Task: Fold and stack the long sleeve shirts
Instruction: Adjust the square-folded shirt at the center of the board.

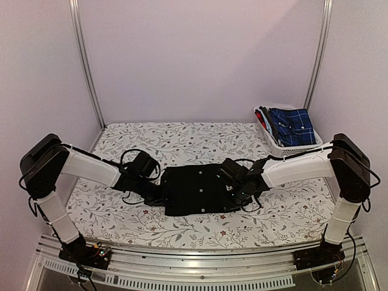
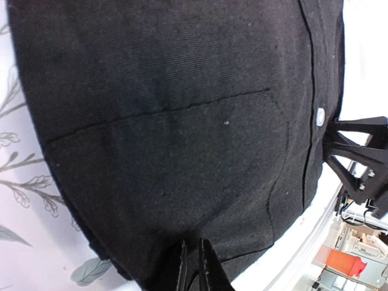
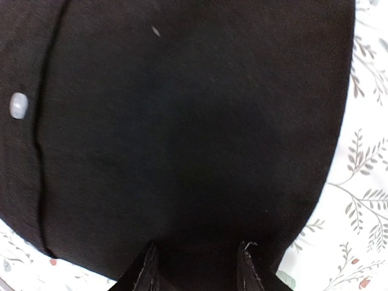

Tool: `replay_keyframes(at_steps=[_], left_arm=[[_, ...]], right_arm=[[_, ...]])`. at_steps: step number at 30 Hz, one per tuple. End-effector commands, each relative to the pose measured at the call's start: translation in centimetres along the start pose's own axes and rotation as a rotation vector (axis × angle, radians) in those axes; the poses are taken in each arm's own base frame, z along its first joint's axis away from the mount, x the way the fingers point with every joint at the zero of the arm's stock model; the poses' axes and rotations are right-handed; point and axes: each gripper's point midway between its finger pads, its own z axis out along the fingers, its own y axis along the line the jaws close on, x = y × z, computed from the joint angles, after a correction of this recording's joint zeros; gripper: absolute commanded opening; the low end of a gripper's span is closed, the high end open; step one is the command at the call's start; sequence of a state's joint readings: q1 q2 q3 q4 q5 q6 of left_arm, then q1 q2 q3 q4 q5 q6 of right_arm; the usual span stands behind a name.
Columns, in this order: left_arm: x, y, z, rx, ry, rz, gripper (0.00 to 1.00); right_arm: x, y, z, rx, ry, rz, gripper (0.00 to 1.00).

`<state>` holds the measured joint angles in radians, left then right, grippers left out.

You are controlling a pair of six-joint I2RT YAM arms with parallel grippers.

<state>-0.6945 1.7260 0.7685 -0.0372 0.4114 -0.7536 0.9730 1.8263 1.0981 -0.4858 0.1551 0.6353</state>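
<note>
**One black shirt nearly folded, the rest not started**

The black shirt [image 1: 197, 189] lies in the middle of the top view on the floral tabletop [image 1: 182, 142], gathered into a compact rectangle with its button placket facing up. The left jaws are pinched shut on its left edge. The right jaws stand parted over its right edge, gripping nothing that I can see. At upper right, the white basket [image 1: 285, 147] holds a blue plaid shirt [image 1: 292, 125] and other cloth, so by my reading most folding and all stacking are left.

White arm links [image 1: 91, 167], black joints [image 1: 42, 160], black cables [image 1: 130, 154]; left gripper [image 2: 193, 254], right gripper [image 3: 197, 254] black.
</note>
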Motion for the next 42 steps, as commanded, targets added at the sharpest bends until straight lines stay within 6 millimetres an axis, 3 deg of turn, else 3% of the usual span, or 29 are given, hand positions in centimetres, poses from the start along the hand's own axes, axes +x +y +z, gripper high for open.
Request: replay_keyframes(at_steps=[1, 5, 9, 13, 21, 28, 33, 36, 42], left_arm=[[0.7, 2.1, -0.6, -0.062, 0.012, -0.038, 0.09], [0.2, 1.7, -1.4, -0.052, -0.003, -0.043, 0.09], [-0.8, 1.2, -3.0, -0.051, -0.046, -0.049, 0.12], [-2.1, 2.0, -4.7, -0.073, -0.104, -0.082, 0.23], [-3.1, 2.7, -4.0, -0.081, -0.098, -0.100, 0.36], [-3.8, 3.4, -3.0, -0.105, -0.094, -0.135, 0.42], [-3.8, 4.1, -2.2, -0.129, -0.072, -0.154, 0.44], [-3.5, 4.7, -1.7, -0.162, -0.051, -0.165, 0.44], [-2.8, 5.3, -0.4, -0.209, -0.013, -0.172, 0.41]], right_arm=[[2.0, -1.9, 0.4, 0.035, 0.038, 0.041, 0.43], [2.2, -1.9, 0.0, 0.018, 0.034, 0.060, 0.43], [0.9, -1.1, -1.5, -0.018, -0.005, 0.063, 0.43], [-0.9, -0.3, -3.7, -0.061, -0.062, 0.065, 0.45], [-5.5, 0.6, -6.7, -0.115, -0.180, 0.061, 0.47], [-8.3, 3.8, -5.3, -0.158, -0.196, -0.044, 0.35], [-8.7, 5.4, -3.5, -0.156, -0.178, -0.101, 0.31], [-8.3, 5.1, -2.3, -0.129, -0.163, -0.111, 0.31], [-8.2, 3.7, -2.1, -0.086, -0.178, -0.099, 0.32]])
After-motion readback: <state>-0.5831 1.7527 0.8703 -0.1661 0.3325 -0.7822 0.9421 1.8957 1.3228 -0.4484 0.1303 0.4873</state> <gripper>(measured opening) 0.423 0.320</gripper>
